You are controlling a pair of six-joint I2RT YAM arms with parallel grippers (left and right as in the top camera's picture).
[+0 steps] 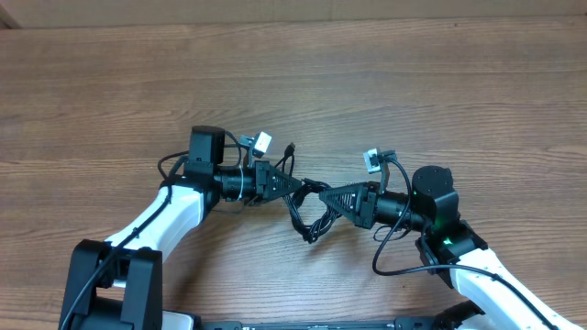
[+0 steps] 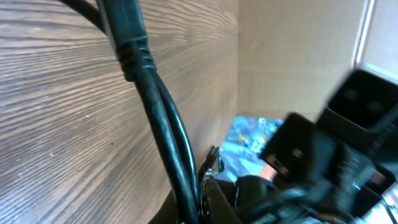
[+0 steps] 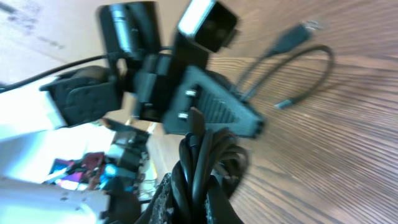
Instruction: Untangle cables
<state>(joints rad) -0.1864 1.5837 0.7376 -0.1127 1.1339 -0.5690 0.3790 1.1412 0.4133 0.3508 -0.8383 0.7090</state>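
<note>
Brown wood-grain table (image 1: 440, 82), seen from overhead, w/ both arms reaching in from the near edge: left arm (image 1: 174, 215) from near-left, right arm (image 1: 477, 261) from near-right. They meet tip to tip around mid-table, slightly near of center. Left gripper (image 1: 300, 183) points right, right gripper (image 1: 324, 194) points left, the two tips just beside each other. The cables (image 1: 305, 218) are thin black cords bunched betw. and just near of the two tips, in loose loops held up above the wood. One strand runs toward the far side and ends in a small USB plug (image 1: 289, 147) in the air just far of the left gripper. Left wrist view: two black strands side by side run down above the wood into the left gripper's own fingers at the bottom edge, so its jaws are clenched on the cables; background blurry. Right wrist view: several strands looped together rise out from betw. the right gripper's fingers at the bottom edge, so that one is clamped on the bunch too. Same view shows the plug w/ a silver tip above the wood at the top right, plus a 2nd small cord end sticking out in the air near it, apart from both grippers.
</note>
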